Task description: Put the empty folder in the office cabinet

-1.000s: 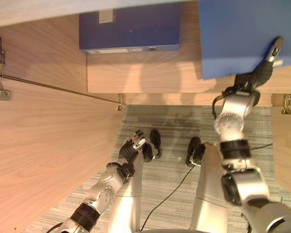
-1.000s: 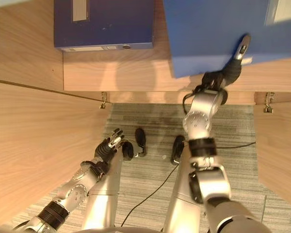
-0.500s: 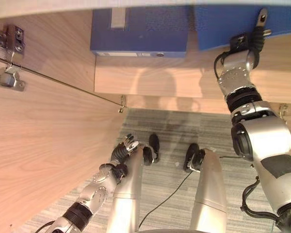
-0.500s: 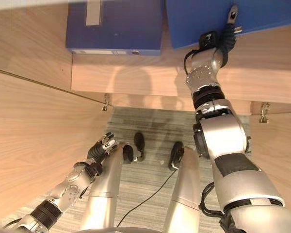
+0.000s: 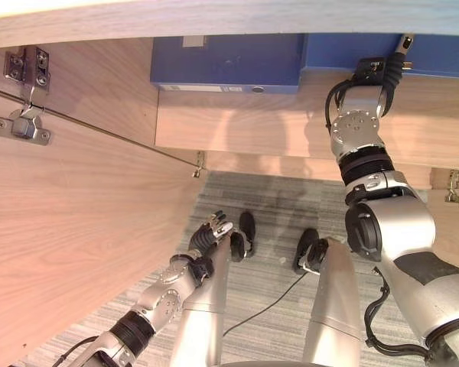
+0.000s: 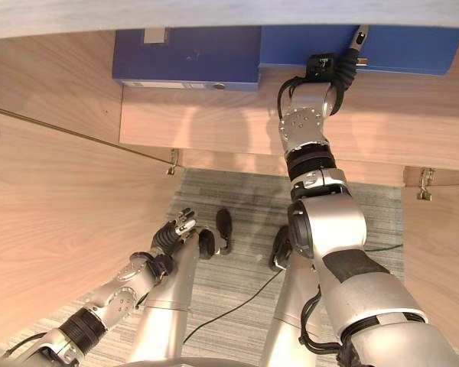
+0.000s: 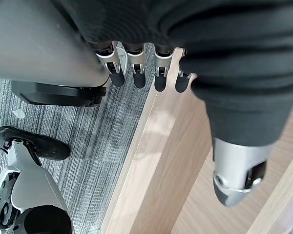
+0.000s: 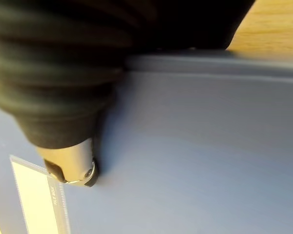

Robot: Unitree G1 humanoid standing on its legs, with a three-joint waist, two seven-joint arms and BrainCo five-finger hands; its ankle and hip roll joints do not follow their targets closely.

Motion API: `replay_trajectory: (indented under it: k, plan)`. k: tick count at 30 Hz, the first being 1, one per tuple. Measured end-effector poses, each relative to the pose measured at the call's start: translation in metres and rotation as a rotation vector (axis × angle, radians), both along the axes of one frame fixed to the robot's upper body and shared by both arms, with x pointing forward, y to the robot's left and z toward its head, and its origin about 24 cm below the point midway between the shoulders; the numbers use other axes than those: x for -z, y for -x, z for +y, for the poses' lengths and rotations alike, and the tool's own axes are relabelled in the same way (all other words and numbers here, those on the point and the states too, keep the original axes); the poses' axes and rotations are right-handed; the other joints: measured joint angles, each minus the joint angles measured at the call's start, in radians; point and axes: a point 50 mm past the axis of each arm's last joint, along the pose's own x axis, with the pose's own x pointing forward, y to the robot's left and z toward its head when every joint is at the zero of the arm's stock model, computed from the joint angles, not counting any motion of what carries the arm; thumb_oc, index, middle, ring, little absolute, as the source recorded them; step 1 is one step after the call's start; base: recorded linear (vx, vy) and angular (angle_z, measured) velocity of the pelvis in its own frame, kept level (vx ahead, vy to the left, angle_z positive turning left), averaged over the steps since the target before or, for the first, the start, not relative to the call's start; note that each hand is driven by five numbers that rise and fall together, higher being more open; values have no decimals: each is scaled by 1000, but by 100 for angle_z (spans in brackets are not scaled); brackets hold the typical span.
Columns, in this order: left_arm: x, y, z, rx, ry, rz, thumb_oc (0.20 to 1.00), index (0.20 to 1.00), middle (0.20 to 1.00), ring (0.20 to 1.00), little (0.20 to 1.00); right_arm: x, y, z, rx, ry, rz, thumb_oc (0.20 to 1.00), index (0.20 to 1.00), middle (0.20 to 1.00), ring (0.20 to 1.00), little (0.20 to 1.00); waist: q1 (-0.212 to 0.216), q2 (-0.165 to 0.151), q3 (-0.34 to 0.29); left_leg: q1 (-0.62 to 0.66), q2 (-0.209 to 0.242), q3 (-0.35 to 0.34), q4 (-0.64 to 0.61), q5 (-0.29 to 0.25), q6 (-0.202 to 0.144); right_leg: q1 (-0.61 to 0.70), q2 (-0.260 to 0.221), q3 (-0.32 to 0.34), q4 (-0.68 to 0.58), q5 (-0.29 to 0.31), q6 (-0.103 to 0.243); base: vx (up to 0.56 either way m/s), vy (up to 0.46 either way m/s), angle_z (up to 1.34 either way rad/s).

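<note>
Folder (image 6: pixel 367 47), the lighter blue one, lies on the cabinet shelf (image 6: pixel 214 115) at about one o'clock in the head views, its near edge well back from the shelf's front lip. The right hand (image 6: pixel 357 38) reaches up to it at the end of a raised arm; a single silver finger with a dark tip lies against the folder's blue face, just beside a pale label (image 8: pixel 36 195) in the right wrist view. The rest of that hand's fingers are hidden behind the dark ribbed cover, but the hand is nearly closed; I cannot tell whether it grips the folder at all.

Left hand (image 5: pixel 213 229) hangs low at about seven o'clock in the head views, over the grey striped carpet (image 5: pixel 275 199). Its fingers (image 7: pixel 136 73) are straight and relaxed in a row in the left wrist view, and they hold nothing; past them shows the edge of a wooden panel (image 7: pixel 151 165).

Touching the folder's left side on the same shelf, at about eleven o'clock, lies a darker navy binder (image 6: pixel 187 57) with a small round hole in its near edge. At nine o'clock the open cabinet door (image 5: pixel 61 229) swings out, with two metal hinges (image 5: pixel 19 126) near its top corner. Smaller hinges sit below the shelf at the cabinet's lower edges, left (image 5: pixel 200 163) and right (image 5: pixel 453 186).
</note>
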Motion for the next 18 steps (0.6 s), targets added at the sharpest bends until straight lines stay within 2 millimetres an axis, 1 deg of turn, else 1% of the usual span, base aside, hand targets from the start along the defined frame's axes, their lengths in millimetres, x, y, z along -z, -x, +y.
replay_trajectory:
  k: [4,9,12,17,18]
  plan:
    - [-1,0,-1,3,2,-3,1000,1000,1000,1000,1000,-4,1,0,0,-7,-14,200,200,200,200,200,0,8,5,0,-1,0,1,0,0,0,-1,0,0,0,0,0,0,0]
    - [-1,0,-1,3,4,-4,1000,1000,1000,1000,1000,-5,2,-3,11,-11,-30,200,200,200,200,200,-1,11,6,-1,-2,0,1,-1,0,0,-2,0,0,0,0,0,0,0]
    - [-2,-1,-1,4,6,-12,1000,1000,1000,1000,1000,-10,5,-8,29,-16,-61,200,200,200,200,200,-1,11,6,-12,-4,0,1,-1,0,-10,-4,0,0,0,0,0,0,0]
    - [-7,-4,1,3,12,-28,1000,1000,1000,1000,1000,-21,12,-28,84,2,-103,200,200,200,200,200,-4,11,22,-18,-6,2,9,-6,7,-15,-9,3,4,0,1,0,0,0]
    - [-8,-4,1,-3,23,-28,1000,1000,1000,1000,1000,-23,13,-29,87,4,-113,442,442,442,442,442,-6,12,27,-18,-6,3,9,-6,8,-15,-9,3,4,0,1,0,0,0]
